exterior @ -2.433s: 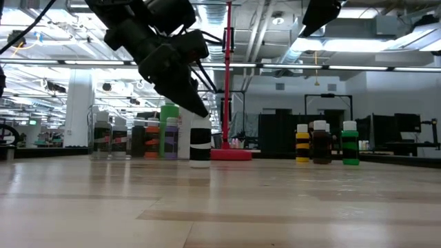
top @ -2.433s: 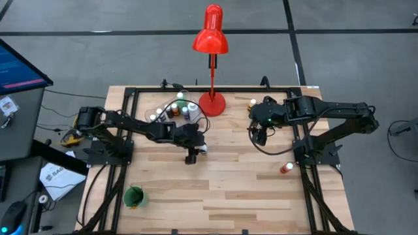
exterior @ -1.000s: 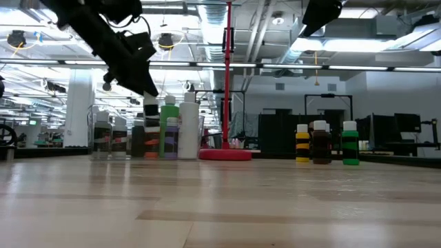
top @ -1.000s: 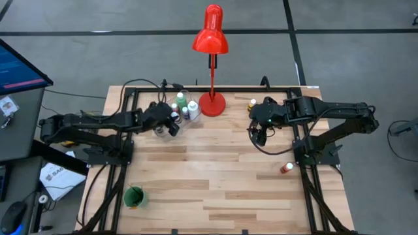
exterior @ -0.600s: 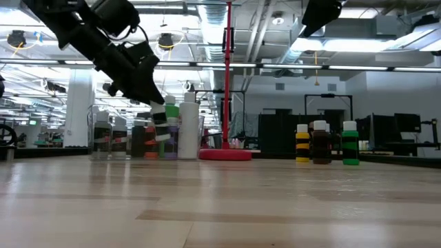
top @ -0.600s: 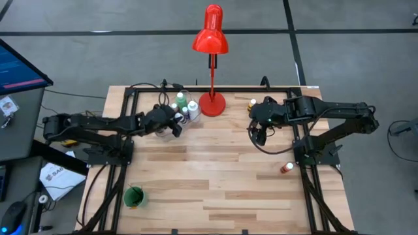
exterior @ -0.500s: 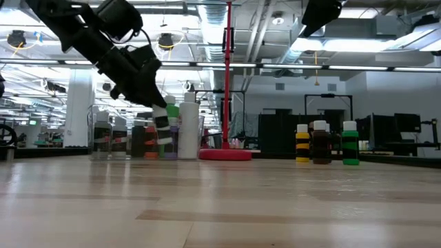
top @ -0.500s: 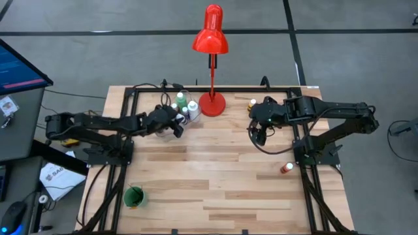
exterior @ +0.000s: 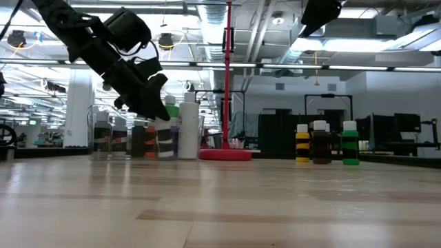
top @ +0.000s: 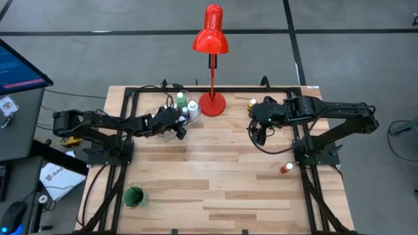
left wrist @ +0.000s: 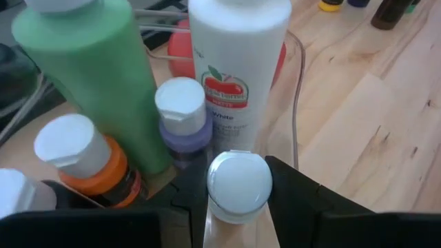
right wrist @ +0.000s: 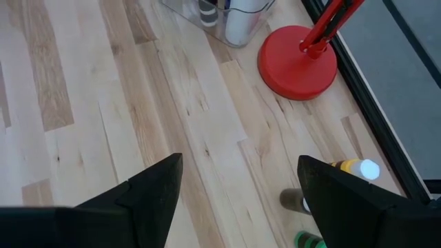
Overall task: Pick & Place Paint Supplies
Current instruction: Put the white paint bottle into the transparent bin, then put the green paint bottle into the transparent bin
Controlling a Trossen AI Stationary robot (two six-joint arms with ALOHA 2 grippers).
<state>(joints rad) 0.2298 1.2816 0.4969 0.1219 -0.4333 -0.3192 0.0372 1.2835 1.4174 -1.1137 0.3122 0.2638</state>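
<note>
My left gripper (left wrist: 238,207) has its jaws closed on a small white-capped bottle (left wrist: 239,186), low at the clear container (top: 171,112) near the table's (top: 215,183) far edge. Just beyond it stand a purple bottle (left wrist: 185,120), an orange bottle (left wrist: 83,155), a tall green bottle (left wrist: 93,65) and a tall white bottle (left wrist: 238,62). My right gripper (right wrist: 238,189) waits above the table with jaws wide and empty, near the red lamp base (right wrist: 298,62). Four more bottles (exterior: 322,142) stand apart on that side.
</note>
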